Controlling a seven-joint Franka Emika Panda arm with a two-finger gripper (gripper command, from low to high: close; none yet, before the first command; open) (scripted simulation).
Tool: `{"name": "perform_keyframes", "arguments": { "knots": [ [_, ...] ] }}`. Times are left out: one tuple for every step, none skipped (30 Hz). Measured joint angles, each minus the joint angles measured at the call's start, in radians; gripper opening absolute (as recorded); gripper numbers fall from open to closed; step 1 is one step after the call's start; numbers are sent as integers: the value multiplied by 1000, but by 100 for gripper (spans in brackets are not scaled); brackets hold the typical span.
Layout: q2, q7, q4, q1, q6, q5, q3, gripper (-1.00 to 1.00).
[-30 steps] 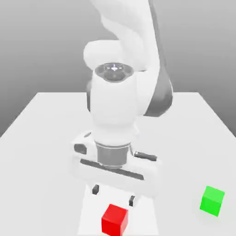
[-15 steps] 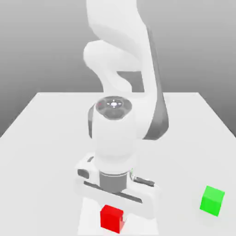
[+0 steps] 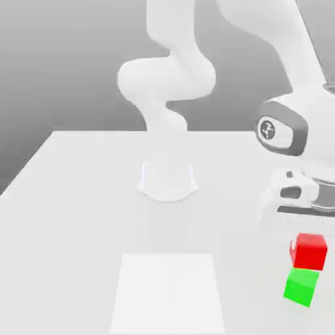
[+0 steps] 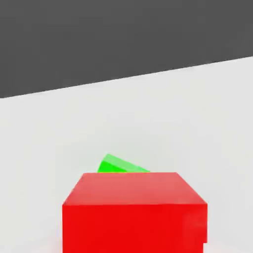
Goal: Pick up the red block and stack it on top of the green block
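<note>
White and flat, the table point(image 3: 78, 196) stretches out under a plain grey wall, with a paler square patch point(image 3: 167, 291) marked on it near the front edge. Over at the exterior view's right my gripper point(image 3: 307, 229) is clamped shut on the red block point(image 3: 308, 251), holding it right above the green block point(image 3: 301, 286). From that side the two look like they touch or nearly touch, and I can't tell which. What worries me is how they line up. Through the hand view the red block point(image 4: 133, 212) covers almost all of the green block point(image 4: 121, 165), and the green bit that peeks out looks turned a little, so the corners may not match. If I let go while red sits off to one side, I think it could tip and slide off. If I push down too hard, green might scoot away on the smooth top. Green also sits close to the table's front, so a knocked block could roll off the edge
</note>
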Motion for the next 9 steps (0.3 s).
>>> {"name": "perform_keyframes", "arguments": {
  "knots": [
    [18,10,1,7,15,-13,-8,100],
    [18,10,1,7,15,-13,-8,100],
    [18,10,1,7,15,-13,-8,100],
    [18,10,1,7,15,-13,-8,100],
    [18,10,1,7,15,-13,-8,100],
    [18,10,1,7,15,-13,-8,100],
    [26,15,2,11,22,-20,-13,100],
    [13,8,1,6,10,-9,-6,100],
    [-12,-6,-1,-1,-12,10,4,100]
  ]
}}
